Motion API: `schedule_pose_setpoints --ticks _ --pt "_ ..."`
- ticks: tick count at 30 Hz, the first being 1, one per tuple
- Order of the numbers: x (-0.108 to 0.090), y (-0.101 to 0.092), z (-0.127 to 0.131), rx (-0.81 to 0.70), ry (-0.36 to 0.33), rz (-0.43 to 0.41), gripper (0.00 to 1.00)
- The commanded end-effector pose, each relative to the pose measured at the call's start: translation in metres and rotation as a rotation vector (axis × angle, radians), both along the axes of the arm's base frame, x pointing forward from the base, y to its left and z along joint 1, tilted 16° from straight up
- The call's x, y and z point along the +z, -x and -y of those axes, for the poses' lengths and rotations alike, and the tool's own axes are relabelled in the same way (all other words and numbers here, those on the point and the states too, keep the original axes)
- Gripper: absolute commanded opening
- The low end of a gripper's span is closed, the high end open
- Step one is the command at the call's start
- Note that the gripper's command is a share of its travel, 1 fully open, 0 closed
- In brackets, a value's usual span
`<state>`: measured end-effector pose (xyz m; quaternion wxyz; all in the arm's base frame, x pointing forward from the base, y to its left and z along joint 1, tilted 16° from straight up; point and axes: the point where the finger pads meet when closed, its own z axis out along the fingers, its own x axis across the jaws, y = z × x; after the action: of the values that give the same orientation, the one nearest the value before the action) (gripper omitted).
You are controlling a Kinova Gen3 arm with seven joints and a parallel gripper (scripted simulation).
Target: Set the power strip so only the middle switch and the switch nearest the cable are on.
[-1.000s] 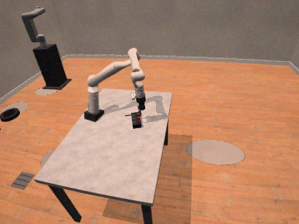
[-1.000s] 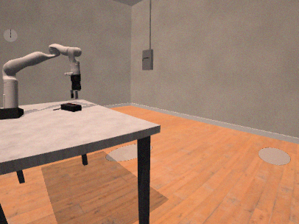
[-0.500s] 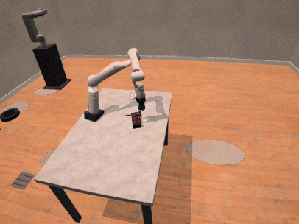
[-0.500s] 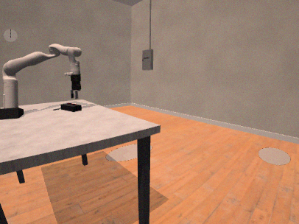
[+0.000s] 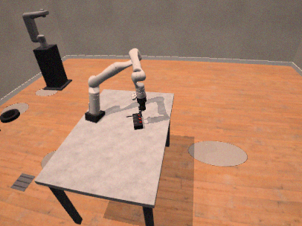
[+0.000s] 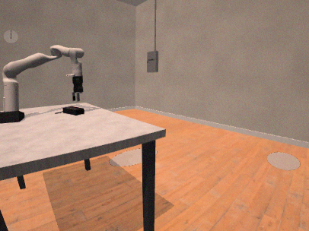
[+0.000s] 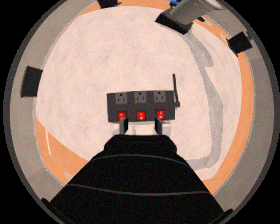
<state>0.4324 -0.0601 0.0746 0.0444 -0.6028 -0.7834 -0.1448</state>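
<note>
A black power strip (image 5: 137, 120) lies flat on the grey table, the right way up. It also shows in the exterior view (image 6: 74, 110) and in the wrist view (image 7: 141, 106). Its three switches (image 7: 141, 115) all show red in a row. A short cable (image 7: 175, 86) leaves the strip at its right end in the wrist view. My gripper (image 5: 140, 109) hangs open and empty a little above the strip, fingers pointing down; it shows in the exterior view (image 6: 76, 96) too. In the wrist view the fingertips stand just below the switch row.
My arm's base (image 5: 94, 116) stands on the table left of the strip. A second arm on a black pedestal (image 5: 50, 66) stands far off on the floor at the back left. The table's right edge (image 5: 167, 128) is close to the strip.
</note>
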Motion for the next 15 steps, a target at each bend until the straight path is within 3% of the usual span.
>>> schedule_pose_setpoints --ticks 1,5,7,15 --pt "0.018 0.014 0.009 -0.063 0.003 -0.019 1.00" --pt "0.054 0.054 0.024 -0.230 0.001 -0.091 1.00" --pt "0.063 0.065 0.026 -0.277 -0.001 -0.110 1.00" --pt "0.065 0.067 0.027 -0.287 -0.002 -0.114 1.00"
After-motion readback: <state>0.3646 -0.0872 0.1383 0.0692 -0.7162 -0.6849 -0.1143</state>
